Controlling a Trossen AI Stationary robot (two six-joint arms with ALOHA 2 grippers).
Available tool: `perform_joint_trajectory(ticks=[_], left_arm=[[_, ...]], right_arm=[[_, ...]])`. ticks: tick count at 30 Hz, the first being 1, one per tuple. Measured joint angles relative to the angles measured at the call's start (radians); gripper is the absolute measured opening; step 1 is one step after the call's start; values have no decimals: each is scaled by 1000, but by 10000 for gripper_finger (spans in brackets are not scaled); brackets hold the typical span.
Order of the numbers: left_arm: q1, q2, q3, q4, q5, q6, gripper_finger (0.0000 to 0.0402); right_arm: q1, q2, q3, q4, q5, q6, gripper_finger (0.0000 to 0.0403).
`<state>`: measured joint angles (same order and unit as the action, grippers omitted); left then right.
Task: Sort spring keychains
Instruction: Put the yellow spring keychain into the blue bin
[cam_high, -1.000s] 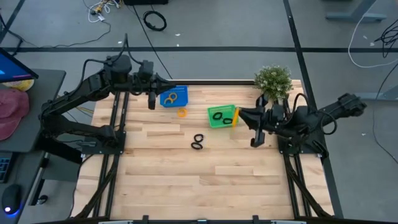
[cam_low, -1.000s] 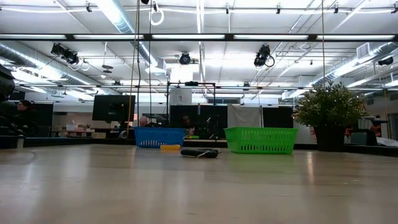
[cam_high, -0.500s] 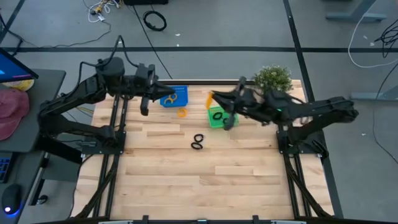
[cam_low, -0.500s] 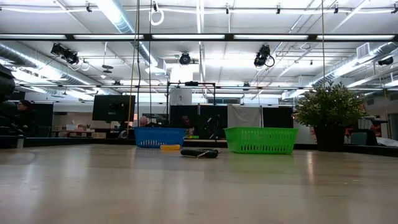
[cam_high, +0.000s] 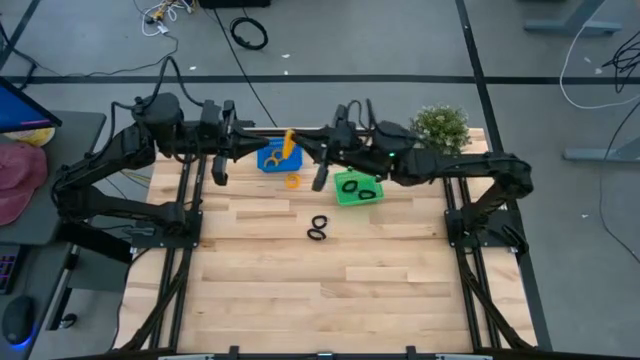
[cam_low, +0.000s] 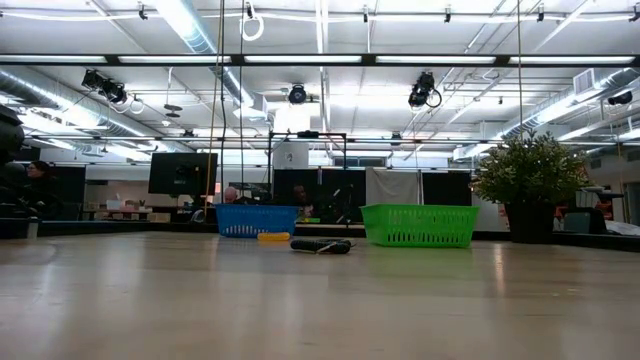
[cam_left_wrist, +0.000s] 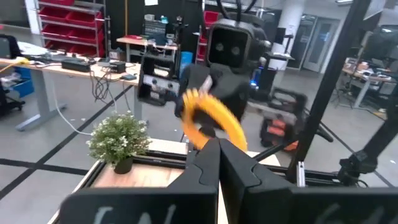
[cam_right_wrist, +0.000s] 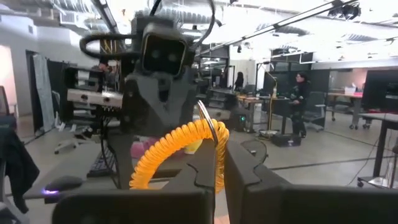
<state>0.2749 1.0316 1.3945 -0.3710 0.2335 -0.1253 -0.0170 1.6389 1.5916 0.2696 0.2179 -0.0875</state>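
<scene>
**Tabletop**: light wooden planks, both arms reaching in from the left and right sides.

**Right claw**: raised above the blue basket, meeting the left arm there. Its fingers are pressed together on an orange spring keychain, which arches up from between the tips; from overhead the same coil shows as an orange streak above the basket.

**Left claw**: facing the right one at close range, fingers pressed together. The orange coil is a short gap away from their tips.

**Loose stock:**
- second orange keychain on the tabletop, just beside the blue basket
- black keychains, a small cluster lying nearer the middle
- orange loops already in the blue basket; black loops in the green basket

**Other:** potted plant at the far right corner.

**Step in hand:** judged to be delivery of an orange coil to the blue basket.

**Next move calls for:** opening the left claw, then taking the coil from the right one cleanly so the springy loop does not snag or bounce out.
</scene>
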Motion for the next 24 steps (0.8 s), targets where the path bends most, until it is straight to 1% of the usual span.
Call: perform_joint_trajectory(ticks=[3,6,11,14,17,20,24], left_arm=[[0,10,0,2,15,-2,10],[-4,16,-1,-2,41,-21,37],[-5,15,-1,-4,77,-40,107],[-5,15,-1,-1,78,-60,153],[-4,25,-1,-1,76,-78,197],[-4,37,-2,-17,55,-81,234],[-4,64,-1,-2,17,-103,270]], right_arm=[[-3,32,17,-3,-1,1,6],[-9,41,17,-3,-1,1,6],[-22,42,17,-2,5,0,6],[-26,42,17,-2,35,0,6],[-29,42,17,0,36,0,6],[-29,42,17,7,35,0,6],[-29,42,17,36,35,0,6]])
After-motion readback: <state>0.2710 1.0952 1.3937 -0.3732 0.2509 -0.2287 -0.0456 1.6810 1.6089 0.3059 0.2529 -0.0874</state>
